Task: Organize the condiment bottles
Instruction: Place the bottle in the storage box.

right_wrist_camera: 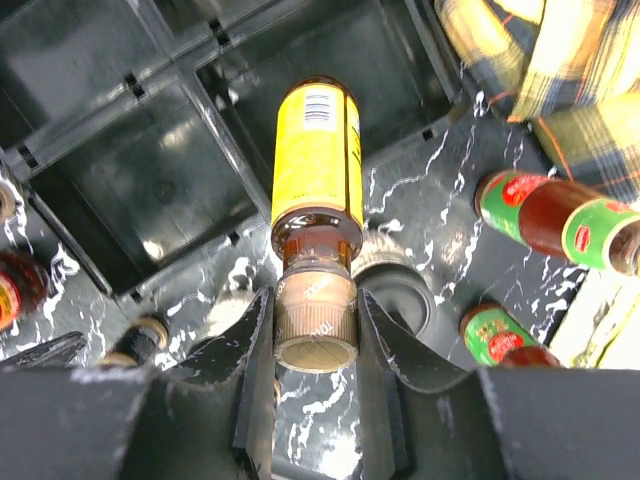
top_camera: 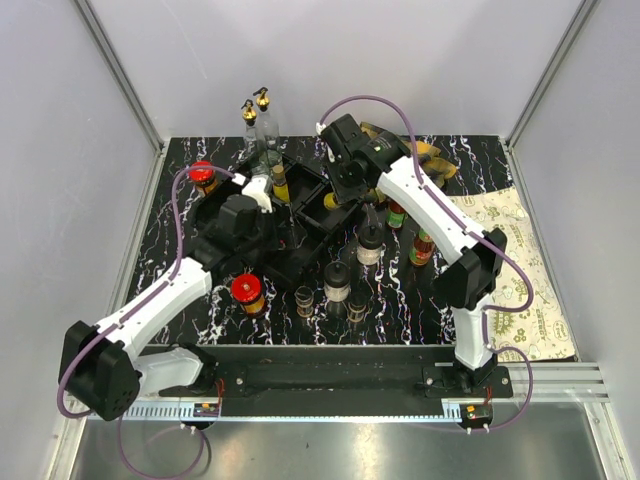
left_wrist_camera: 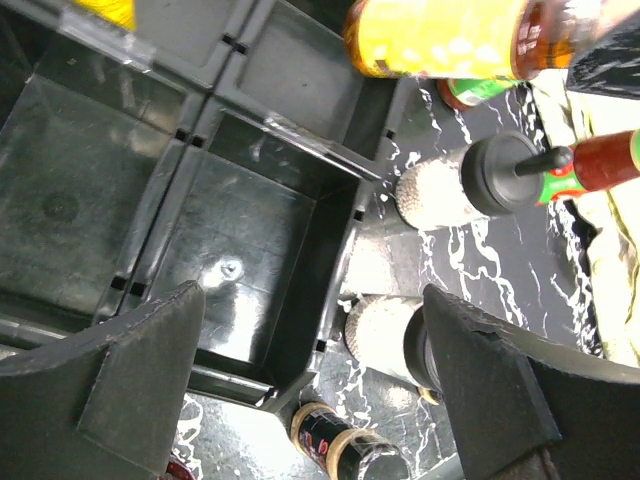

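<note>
at the left of the top view a red-lidded jar [top_camera: 247,290] stood just beside the left arm's forearm, where a careless swing could have tipped it. the left end effector [left_wrist_camera: 310,380] hung over the black tray [top_camera: 310,185] with its fingers spread wide and nothing between them. under it lay an empty compartment [left_wrist_camera: 240,250], walled by thin dividers that a descending finger might have caught. two gold-spouted glass bottles [top_camera: 256,110] stood beyond the tray's far edge, tall and narrow, probably easy to topple. both arms reached in close together over the tray, and a knock between them looked the main hazard. further right, the right end effector [right_wrist_camera: 315,330] was clamped on the cap of the yellow-labelled bottle [right_wrist_camera: 315,160], whose body reached out over the tray's right-hand rim. gripped only at the cap, it might have swung, slipped, or struck a divider going in. black-capped shakers [top_camera: 337,280] and red sauce bottles [top_camera: 423,247] crowded the table [top_camera: 480,170] beneath that arm, leaving little room there. more room showed toward the upper right, past the plaid cloth [top_camera: 428,152].
</note>
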`<action>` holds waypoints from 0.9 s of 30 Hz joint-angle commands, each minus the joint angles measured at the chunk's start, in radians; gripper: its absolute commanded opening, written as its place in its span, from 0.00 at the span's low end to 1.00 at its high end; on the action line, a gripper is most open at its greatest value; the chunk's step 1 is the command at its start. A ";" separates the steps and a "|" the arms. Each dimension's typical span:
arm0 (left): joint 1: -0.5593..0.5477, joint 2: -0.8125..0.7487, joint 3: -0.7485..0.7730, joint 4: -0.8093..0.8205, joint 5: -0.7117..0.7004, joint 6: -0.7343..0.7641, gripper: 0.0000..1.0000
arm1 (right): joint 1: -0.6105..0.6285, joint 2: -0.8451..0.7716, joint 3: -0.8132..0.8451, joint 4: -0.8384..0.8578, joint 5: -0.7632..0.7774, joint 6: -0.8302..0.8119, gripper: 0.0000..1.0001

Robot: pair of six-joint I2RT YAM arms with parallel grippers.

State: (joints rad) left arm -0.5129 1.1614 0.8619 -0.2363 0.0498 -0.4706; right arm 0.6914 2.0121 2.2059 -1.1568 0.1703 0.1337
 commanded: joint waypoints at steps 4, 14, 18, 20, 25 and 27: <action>-0.061 0.000 0.031 0.098 -0.077 0.089 0.92 | 0.007 -0.179 -0.098 -0.050 -0.054 -0.032 0.00; -0.096 0.007 0.006 0.135 -0.079 0.101 0.92 | 0.029 -0.279 -0.285 -0.053 -0.127 -0.031 0.00; -0.102 0.007 0.003 0.140 -0.076 0.105 0.92 | 0.042 -0.228 -0.302 -0.052 -0.152 -0.049 0.00; -0.104 0.004 -0.001 0.140 -0.076 0.107 0.93 | 0.048 -0.199 -0.296 -0.057 -0.158 -0.051 0.01; -0.105 -0.014 -0.018 0.141 -0.079 0.109 0.93 | 0.056 -0.110 -0.255 -0.080 -0.163 -0.074 0.02; -0.105 -0.022 -0.029 0.149 -0.080 0.109 0.93 | 0.057 -0.089 -0.239 -0.086 -0.167 -0.085 0.02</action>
State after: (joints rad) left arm -0.6144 1.1625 0.8528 -0.1570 -0.0040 -0.3824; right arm 0.7399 1.8896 1.9026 -1.2472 0.0250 0.0864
